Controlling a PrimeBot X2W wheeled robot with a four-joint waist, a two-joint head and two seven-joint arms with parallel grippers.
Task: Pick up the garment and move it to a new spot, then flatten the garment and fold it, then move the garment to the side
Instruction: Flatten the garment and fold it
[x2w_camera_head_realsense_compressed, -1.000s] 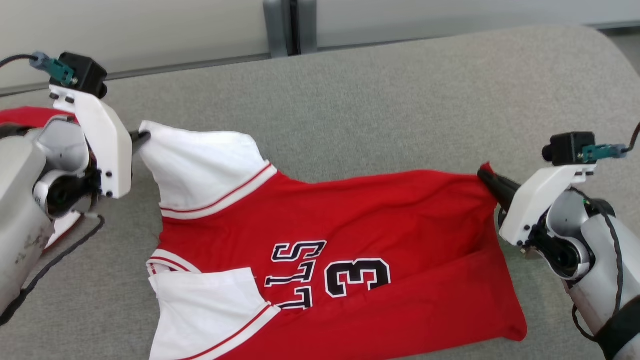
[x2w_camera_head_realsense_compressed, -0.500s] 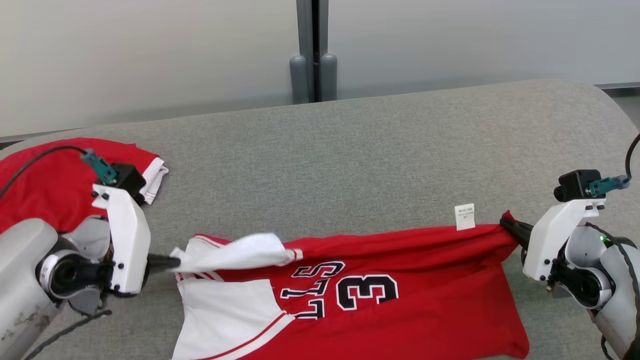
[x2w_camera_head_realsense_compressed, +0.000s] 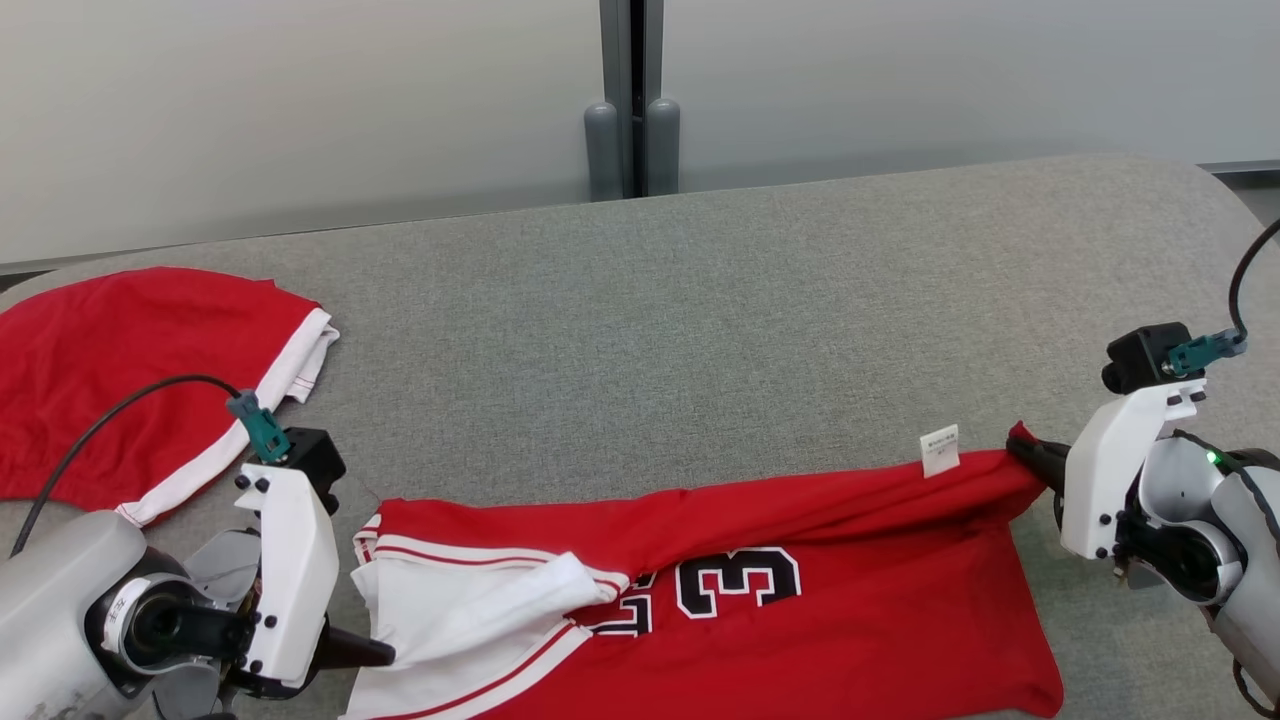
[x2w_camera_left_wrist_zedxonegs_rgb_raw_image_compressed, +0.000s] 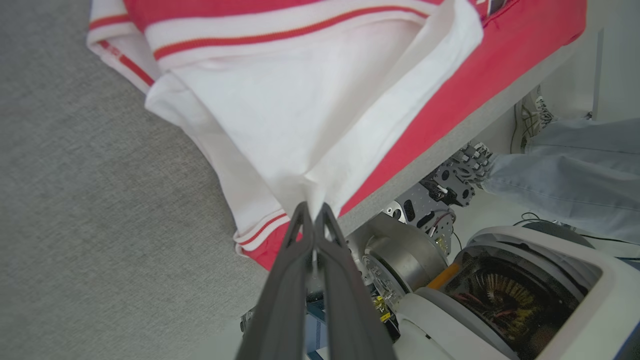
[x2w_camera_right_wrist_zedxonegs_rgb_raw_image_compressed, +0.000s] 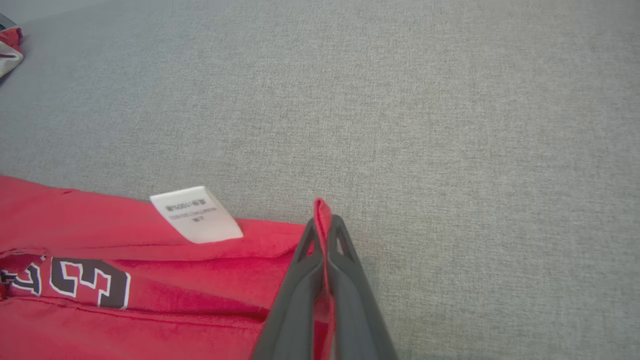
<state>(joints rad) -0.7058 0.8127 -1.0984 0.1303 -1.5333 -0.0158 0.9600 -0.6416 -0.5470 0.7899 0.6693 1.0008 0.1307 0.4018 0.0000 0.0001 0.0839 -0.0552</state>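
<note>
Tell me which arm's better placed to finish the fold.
Left, likely: left hand holds the white sleeve at the jersey's near edge; right hand pinches the hem corner at the far edge.

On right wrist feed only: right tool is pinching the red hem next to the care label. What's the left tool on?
Observer: The left tool is shut on a corner of the jersey, on its white sleeve.
Operator: Is the jersey flat at that end?
Observer: No. In the head view the sleeve lies bunched over the lettering beside the number 3.
Operator: Anyone near the robot?
Observer: Yes. In the left wrist view a person's denim-clad leg stands close to the robot's base.
</note>
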